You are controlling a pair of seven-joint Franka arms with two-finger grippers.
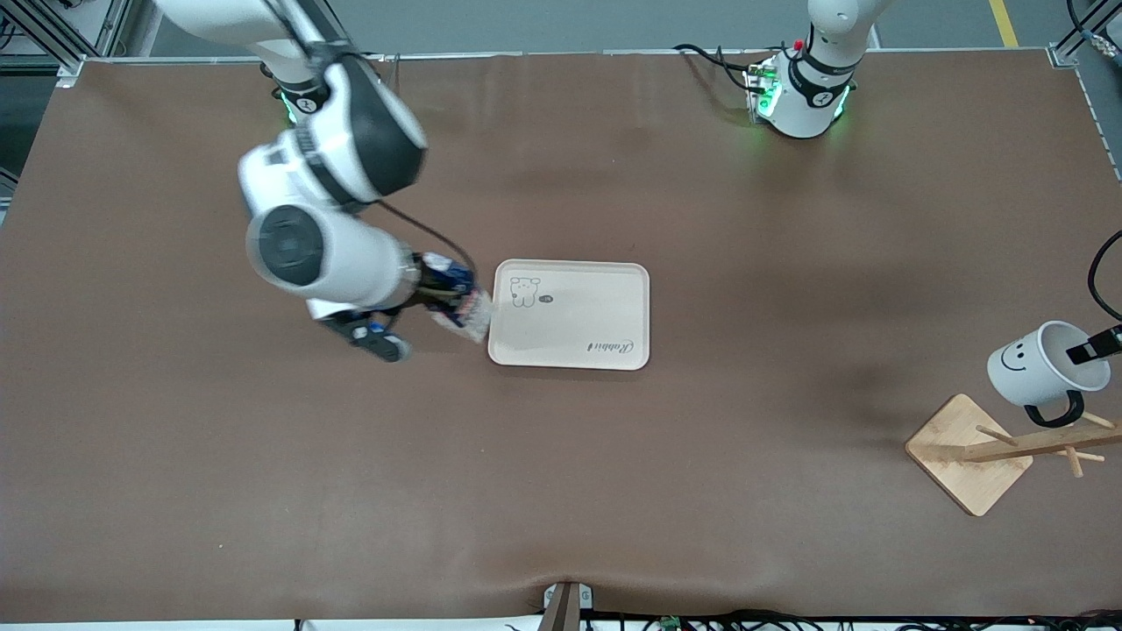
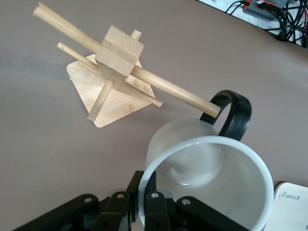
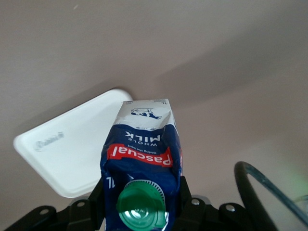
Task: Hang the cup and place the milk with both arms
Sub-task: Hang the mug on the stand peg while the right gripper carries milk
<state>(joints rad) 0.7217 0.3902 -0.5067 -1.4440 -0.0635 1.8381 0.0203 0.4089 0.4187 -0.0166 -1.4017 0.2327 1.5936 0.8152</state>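
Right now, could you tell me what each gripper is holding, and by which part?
The left gripper pinches the cup by its rim, near the rack. The right gripper grips the milk by its top, beside the cap.

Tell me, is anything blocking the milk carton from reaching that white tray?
Nothing visible does. The right gripper is shut on the milk, held in the air just at the tray's edge toward the right arm's end of the table. The tray's surface shows only its printed picture and lettering.

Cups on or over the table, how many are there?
1: the cup, gripped at its rim by the left end effector, over the wooden rack at the left arm's end.
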